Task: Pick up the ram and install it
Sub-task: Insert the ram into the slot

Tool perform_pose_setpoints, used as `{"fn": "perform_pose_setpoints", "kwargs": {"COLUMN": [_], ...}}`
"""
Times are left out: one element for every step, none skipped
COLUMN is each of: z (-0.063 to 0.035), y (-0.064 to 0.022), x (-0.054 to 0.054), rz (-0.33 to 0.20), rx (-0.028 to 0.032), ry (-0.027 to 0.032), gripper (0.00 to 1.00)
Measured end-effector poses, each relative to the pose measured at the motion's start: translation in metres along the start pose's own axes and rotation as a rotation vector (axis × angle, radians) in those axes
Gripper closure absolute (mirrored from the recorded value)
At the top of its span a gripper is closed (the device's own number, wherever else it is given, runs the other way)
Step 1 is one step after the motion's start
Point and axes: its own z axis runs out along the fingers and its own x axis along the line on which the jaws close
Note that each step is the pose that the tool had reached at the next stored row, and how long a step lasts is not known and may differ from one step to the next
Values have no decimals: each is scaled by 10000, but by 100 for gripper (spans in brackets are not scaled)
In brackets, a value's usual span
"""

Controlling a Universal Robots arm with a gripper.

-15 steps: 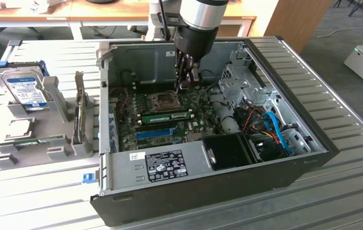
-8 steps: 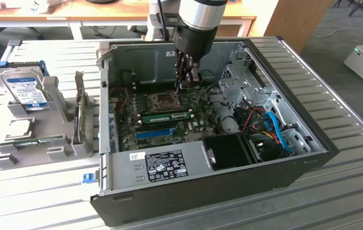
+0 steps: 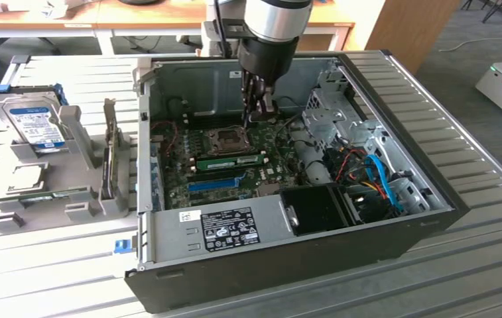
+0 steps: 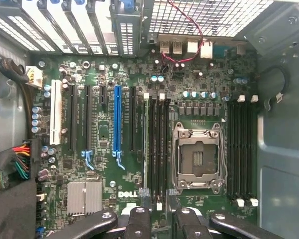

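On the slatted metal counter (image 3: 463,265) one black computer case (image 3: 260,271) lies open on its side, with one motherboard (image 3: 273,173) inside. I count two rams (image 3: 233,160), thin green sticks with dark chips. One stands on edge in a slot between the single silver CPU socket (image 3: 229,139) and the single bright blue expansion slot (image 3: 213,185), nearer the socket. Whether its latches are closed I cannot tell. Off to the exterior view's left, one hard drive (image 3: 36,122) with a blue-white label stands in a grey rack (image 3: 78,136) with the other ram, well apart from the case. One arm (image 3: 273,26) reaches almost straight down into the case, its gripper (image 3: 252,118) hanging just above the board over the end of the ram slots, beside the socket. From the wrist view the two dark fingers (image 4: 138,221) stand only a little apart with nothing between them, touching nothing.
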Motion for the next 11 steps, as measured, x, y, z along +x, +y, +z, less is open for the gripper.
{"fn": "perform_pose_setpoints", "kwargs": {"z": [0, 1, 1, 1, 1, 0, 0, -2, -11, -20, -33], "y": [4, 4, 4, 4, 4, 4, 5, 5, 5, 6, 6], "x": [0, 0, 0, 0, 0, 0, 0, 0, 0, -1, -3], "rz": [-3, -4, -5, -5, -5, -4, -4, -4, -4, -4, -4], "rx": [29, 39, 39, 40, 40, 40, 40, 40, 39, 39, 39], "ry": [-17, -24, -23, -24, -23, -23, -23, -23, -21, -22, -20], "gripper": [74, 74, 74, 74, 74, 74, 74, 74, 74, 74, 74]}}
